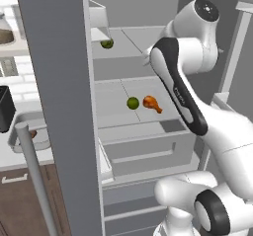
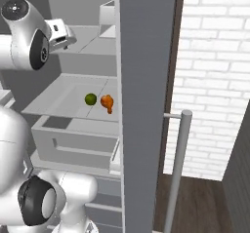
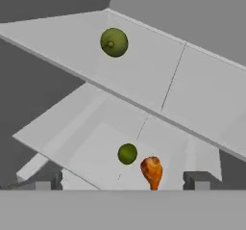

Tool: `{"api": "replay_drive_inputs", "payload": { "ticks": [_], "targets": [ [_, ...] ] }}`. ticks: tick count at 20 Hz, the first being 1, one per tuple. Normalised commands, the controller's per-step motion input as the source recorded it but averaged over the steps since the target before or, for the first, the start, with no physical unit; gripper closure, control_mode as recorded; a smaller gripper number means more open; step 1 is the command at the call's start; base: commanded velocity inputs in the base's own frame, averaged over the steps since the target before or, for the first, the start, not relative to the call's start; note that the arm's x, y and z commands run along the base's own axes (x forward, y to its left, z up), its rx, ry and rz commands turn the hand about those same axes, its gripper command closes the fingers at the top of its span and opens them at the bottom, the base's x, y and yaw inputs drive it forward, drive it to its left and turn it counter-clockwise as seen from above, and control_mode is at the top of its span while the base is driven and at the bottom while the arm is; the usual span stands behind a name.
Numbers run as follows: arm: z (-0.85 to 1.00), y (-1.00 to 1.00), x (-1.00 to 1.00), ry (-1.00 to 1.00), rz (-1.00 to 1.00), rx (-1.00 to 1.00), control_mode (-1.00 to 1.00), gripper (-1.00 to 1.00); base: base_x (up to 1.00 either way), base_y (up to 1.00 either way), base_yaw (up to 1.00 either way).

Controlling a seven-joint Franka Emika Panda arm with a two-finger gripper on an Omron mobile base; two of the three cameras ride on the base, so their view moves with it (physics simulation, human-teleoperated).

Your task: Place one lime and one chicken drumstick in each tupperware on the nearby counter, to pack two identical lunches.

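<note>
- Right now, an open fridge is faced by the robot, and its gripper [image 3: 122, 181] is held up in front of the shelves.
- The two dark fingertips [image 3: 49, 181] are seen spread wide apart at the bottom of the hand view, and nothing is held between them.
- On the lower fridge shelf [image 1: 111, 112], a lime [image 1: 133, 103] and a chicken drumstick [image 1: 152, 103] are seen lying just beside each other, and it cannot be told if they touch.
- A second lime [image 1: 107, 44] is seen on the upper shelf [image 1: 128, 40], near the back.
- In the hand view, the lower lime [image 3: 127, 154] and the drumstick [image 3: 152, 172] are found low down and between the fingertips, so they seem to lie ahead of the hand and below it.
- The upper lime [image 3: 114, 42] lies nearer, up and a bit to the left in that view.
- The drumstick's long side is seen running toward the hand, with the thin bone end nearest and the fat end farther back.
- It is judged that nothing has been picked up yet, and that the hand must be brought down and forward to reach the lower pair.
- The lower lime looks like the easier first pick, since it is round.
</note>
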Motion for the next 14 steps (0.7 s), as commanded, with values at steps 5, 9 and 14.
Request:
{"api": "replay_drive_inputs", "payload": {
  "ticks": [5, 9, 14],
  "targets": [
    [0.09, 0.99, 0.36, -0.07, -0.09, 0.28, -1.0, -1.0, 0.0, 0.0, 0.0],
    [0.13, 0.85, 0.71, -0.01, -0.14, 0.24, -1.0, -1.0, 0.0, 0.0, 0.0],
    [0.46, 0.21, 0.67, 0.16, -0.02, 0.01, -1.0, -1.0, 0.0, 0.0, 0.0]
  ]
}}
